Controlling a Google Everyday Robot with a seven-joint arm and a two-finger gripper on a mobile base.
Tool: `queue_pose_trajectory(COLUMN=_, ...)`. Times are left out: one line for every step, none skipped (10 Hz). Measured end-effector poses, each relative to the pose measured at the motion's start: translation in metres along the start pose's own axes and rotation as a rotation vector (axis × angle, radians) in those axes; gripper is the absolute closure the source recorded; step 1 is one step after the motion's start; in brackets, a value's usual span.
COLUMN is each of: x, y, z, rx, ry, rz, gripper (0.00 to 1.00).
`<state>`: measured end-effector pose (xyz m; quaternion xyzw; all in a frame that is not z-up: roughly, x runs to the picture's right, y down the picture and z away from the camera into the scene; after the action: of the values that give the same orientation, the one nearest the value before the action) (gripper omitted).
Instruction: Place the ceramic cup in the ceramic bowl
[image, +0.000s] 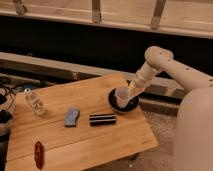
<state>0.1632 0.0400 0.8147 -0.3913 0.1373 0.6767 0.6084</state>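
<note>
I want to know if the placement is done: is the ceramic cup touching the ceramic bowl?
Cannot tell. In the camera view the ceramic cup overlaps the ceramic bowl, with the gripper at the cup's rim; neither contact nor gap shows.

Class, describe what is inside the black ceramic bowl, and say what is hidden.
The ceramic cup is upright inside the ceramic bowl, the gripper at its upper right. It covers the bowl's floor; whether it rests there is hidden.

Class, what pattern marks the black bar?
The black bar: thin pale stripes, camera view. The gripper is at the ceramic cup.
</note>
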Motion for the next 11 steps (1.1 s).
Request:
queue_pose_trajectory(x=-0.0003, y=-0.0009, z=0.0008, rx=-0.001, ry=0.0, rz=0.003, gripper=0.96)
queue_pose_trajectory(x=-0.0006, y=-0.0011, z=0.0014, rx=-0.001, ry=0.001, rz=0.005, gripper=0.96)
queue_pose_trajectory(x=-0.0008, y=-0.0007, z=0.0024, rx=-0.001, ry=0.002, rz=0.005, gripper=0.96)
queue_pose_trajectory(x=-0.0005, y=-0.0007, z=0.0035, rx=-0.002, ry=0.003, rz=0.006, gripper=0.96)
queue_pose_trajectory(x=0.0004, y=-0.0015, z=0.0044, rx=0.0, ry=0.005, rz=0.006, gripper=0.96)
queue_pose_trajectory(x=0.0011, y=-0.0023, z=0.0051, rx=0.001, ry=0.005, rz=0.006, gripper=0.96)
queue_pose_trajectory(x=0.0016, y=-0.0028, z=0.0057, rx=0.002, ry=0.006, rz=0.006, gripper=0.96)
queue_pose_trajectory(x=0.002, y=-0.0032, z=0.006, rx=0.002, ry=0.006, rz=0.005, gripper=0.94)
queue_pose_trajectory(x=0.0017, y=-0.0034, z=0.0056, rx=0.0, ry=0.005, rz=0.006, gripper=0.86)
queue_pose_trajectory(x=0.0015, y=-0.0034, z=0.006, rx=-0.001, ry=0.006, rz=0.007, gripper=0.76)
queue_pose_trajectory(x=0.0024, y=-0.004, z=0.007, rx=0.0, ry=0.008, rz=0.008, gripper=0.7)
